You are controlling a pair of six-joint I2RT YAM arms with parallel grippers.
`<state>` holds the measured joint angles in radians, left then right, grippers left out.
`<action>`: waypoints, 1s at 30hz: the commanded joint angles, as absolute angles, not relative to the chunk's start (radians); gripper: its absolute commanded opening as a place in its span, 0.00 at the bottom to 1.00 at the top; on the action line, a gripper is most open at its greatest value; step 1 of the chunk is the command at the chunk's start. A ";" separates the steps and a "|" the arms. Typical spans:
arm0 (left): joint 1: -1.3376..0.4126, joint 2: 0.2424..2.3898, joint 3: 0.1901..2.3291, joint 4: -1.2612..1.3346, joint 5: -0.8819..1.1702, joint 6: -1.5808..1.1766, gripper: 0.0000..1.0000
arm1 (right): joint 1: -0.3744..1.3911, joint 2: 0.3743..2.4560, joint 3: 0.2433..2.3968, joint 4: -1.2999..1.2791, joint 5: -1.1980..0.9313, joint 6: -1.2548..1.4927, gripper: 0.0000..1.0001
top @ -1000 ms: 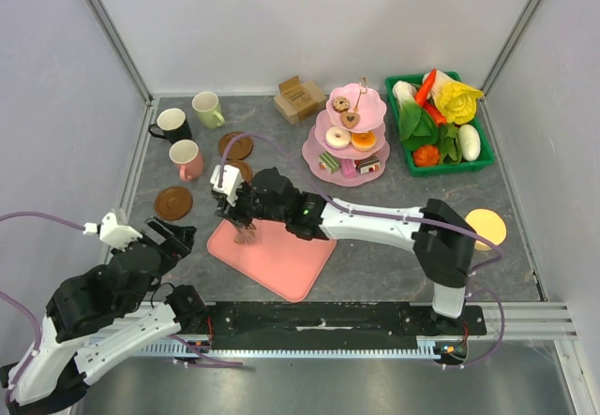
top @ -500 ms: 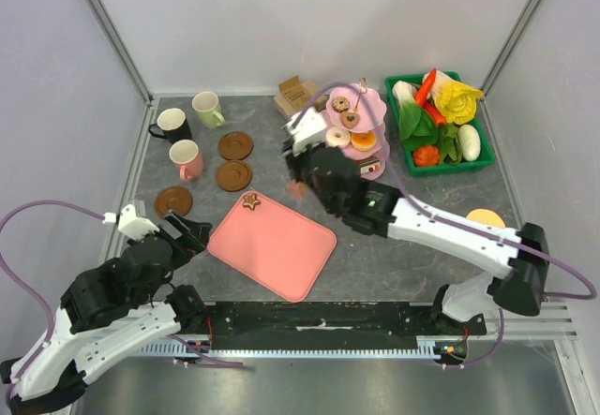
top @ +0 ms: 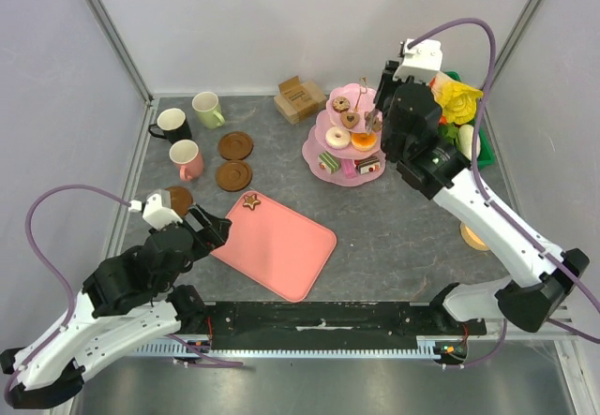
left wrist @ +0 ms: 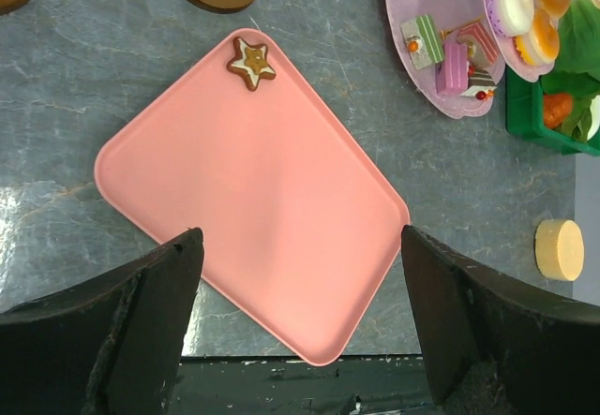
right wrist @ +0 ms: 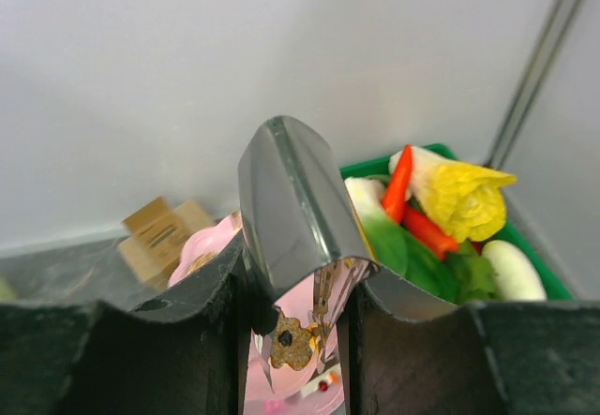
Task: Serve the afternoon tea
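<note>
My right gripper (top: 379, 106) is shut on silver tongs (right wrist: 291, 209) and hangs over the top tier of the pink three-tier stand (top: 323, 162). Through the tong arms I see a brown cookie (right wrist: 296, 343) on that tier. A star cookie (top: 250, 201) lies on the far corner of the flat pink tray (top: 281, 251). The black mug (top: 172, 123), green mug (top: 208, 109) and pink mug (top: 187, 159) stand at the back left, beside brown coasters (top: 235, 145). My left gripper (left wrist: 300, 340) is open above the tray's left corner.
A green basket of toy vegetables (right wrist: 450, 209) sits right of the stand, half hidden by my right arm. A cardboard box (top: 298, 98) stands left of the stand. A yellow round block (left wrist: 560, 249) lies at the right. Walls close the back and sides.
My right arm swung with the tongs from the tray's far corner to the stand at the back right, leaving the star cookie on the tray. The left arm crept toward the tray.
</note>
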<state>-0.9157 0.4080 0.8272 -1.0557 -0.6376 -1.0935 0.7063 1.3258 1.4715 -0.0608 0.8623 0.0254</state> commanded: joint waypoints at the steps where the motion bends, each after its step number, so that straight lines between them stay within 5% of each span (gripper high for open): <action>1: -0.914 0.446 0.828 -0.965 -0.629 -1.037 0.92 | 0.626 1.394 1.566 -0.035 0.806 -0.017 0.33; 15: -0.914 0.472 0.828 -0.951 -0.637 -1.032 0.92 | 0.529 1.545 1.664 0.051 0.684 -0.023 0.36; 25: -0.916 0.479 0.830 -0.951 -0.637 -1.023 0.92 | 0.523 1.560 1.677 0.041 0.669 -0.011 0.57; 30: -0.914 0.479 0.831 -0.951 -0.635 -1.022 0.92 | 0.523 1.536 1.672 0.038 0.676 -0.011 0.59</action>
